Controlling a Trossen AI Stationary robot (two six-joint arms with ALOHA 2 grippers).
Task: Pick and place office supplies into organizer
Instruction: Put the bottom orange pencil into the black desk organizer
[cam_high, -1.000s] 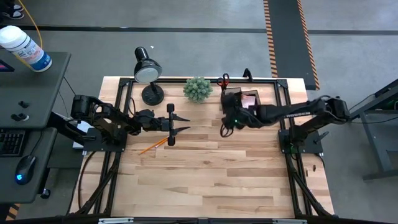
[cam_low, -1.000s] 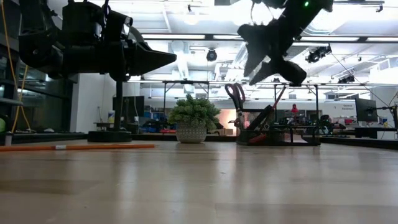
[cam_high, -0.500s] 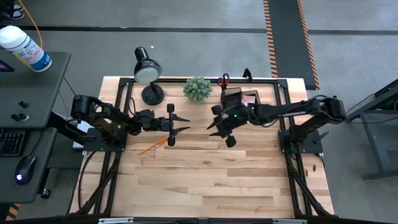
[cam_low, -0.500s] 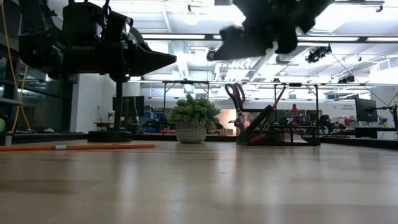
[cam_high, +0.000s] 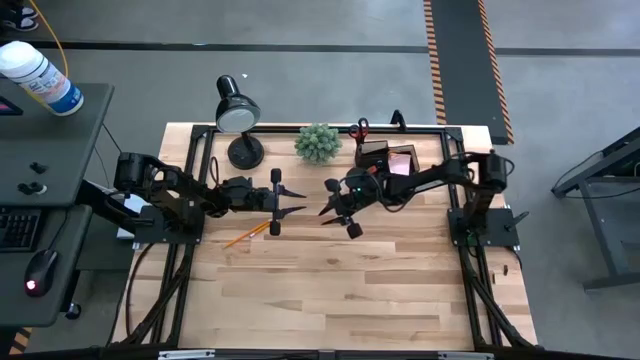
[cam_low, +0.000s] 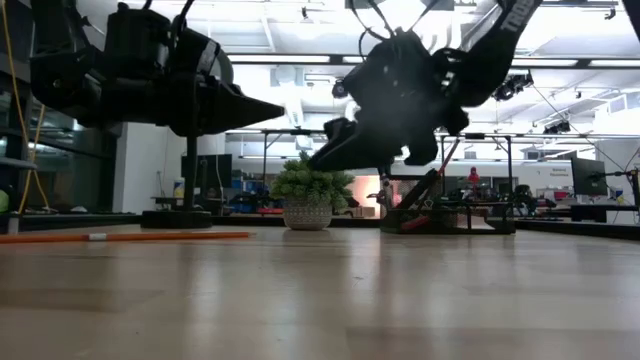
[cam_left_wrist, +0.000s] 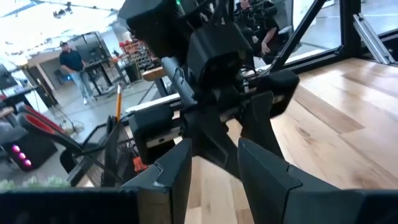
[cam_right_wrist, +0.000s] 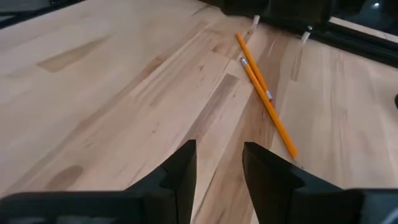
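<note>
Swung from the organizer toward the pencils, right pincer hovers released, plant behind.

Evenly bright from above in the high view, with only soft, short shadows on the table. Strong backlight from ceiling lights at 12 o'clock in the low view, leaving both arms as dark silhouettes. Foreground wood out of focus there. Background soft and washed out in the left wrist view.

pencils: orange
scissors: red handles
organizer: black
plant: green
table: light wood
lamp: black
</note>
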